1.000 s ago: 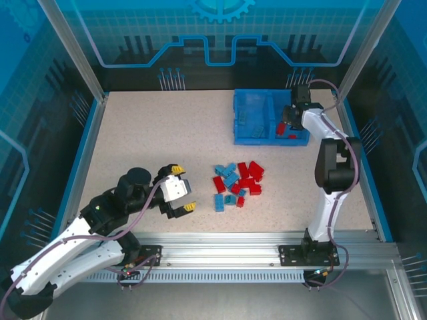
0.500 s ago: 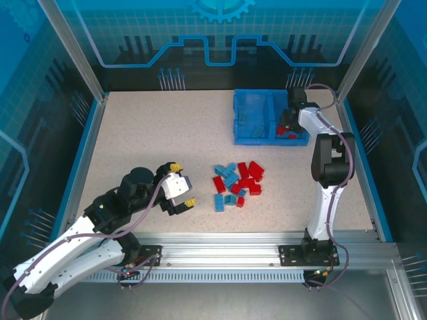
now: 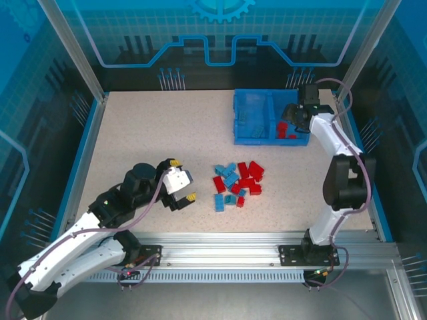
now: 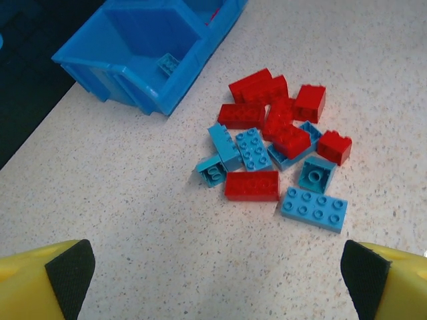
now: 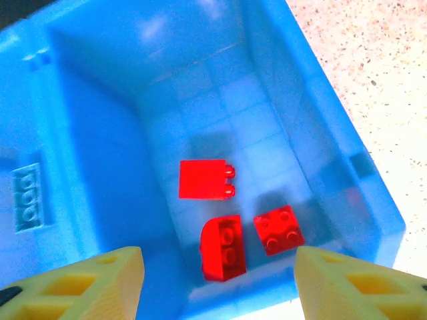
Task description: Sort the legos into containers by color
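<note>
Seen from above, the speckled beige table lies inside a blue rim and aluminium posts. Blue see-through walls printed with circuit lines stand behind it. The left gripper hovers well above the table with its fingers spread wide and empty. The loose legos lie heaped just past its fingertips. The right gripper hangs over the right compartment of the blue bin.

On the left wrist camera, yellow fingers with black pads stand far apart with nothing between them. The red and light blue pile lies ahead of them, and the bin is beyond it.

On the right wrist camera, the fingers are parted and grip nothing. Three red bricks rest on the compartment floor between and ahead of them. A light blue brick shows past the divider.
</note>
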